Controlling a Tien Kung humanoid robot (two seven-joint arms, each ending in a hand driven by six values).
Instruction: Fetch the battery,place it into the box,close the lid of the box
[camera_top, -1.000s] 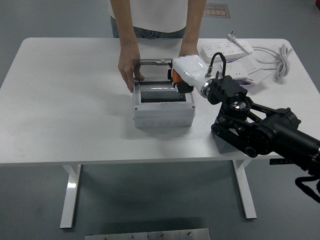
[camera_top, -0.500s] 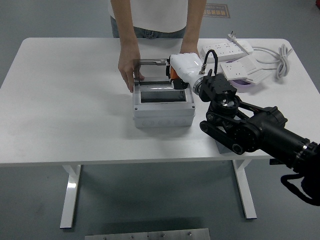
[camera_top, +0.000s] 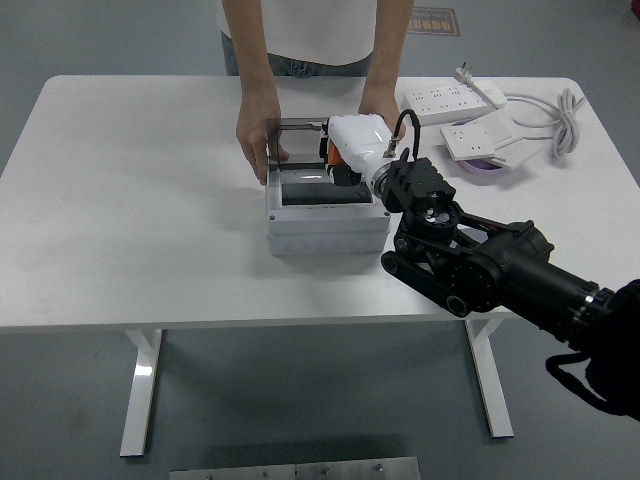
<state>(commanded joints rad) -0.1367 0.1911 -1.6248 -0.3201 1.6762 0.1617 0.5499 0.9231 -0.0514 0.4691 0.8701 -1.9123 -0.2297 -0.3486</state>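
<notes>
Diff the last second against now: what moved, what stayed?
The right robot hand slid left and farther over the open box, toward its raised lid; the arm followed. No clear grasp or release. The person's hands still steady the lid, and the box and power strips have not moved.

A white desk (camera_top: 130, 200) on white legs (camera_top: 143, 390) stands on a grey floor (camera_top: 60, 400) under even light.

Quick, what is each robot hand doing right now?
Left hand: not in view.
Right hand: over the box, fingers shut.
</notes>
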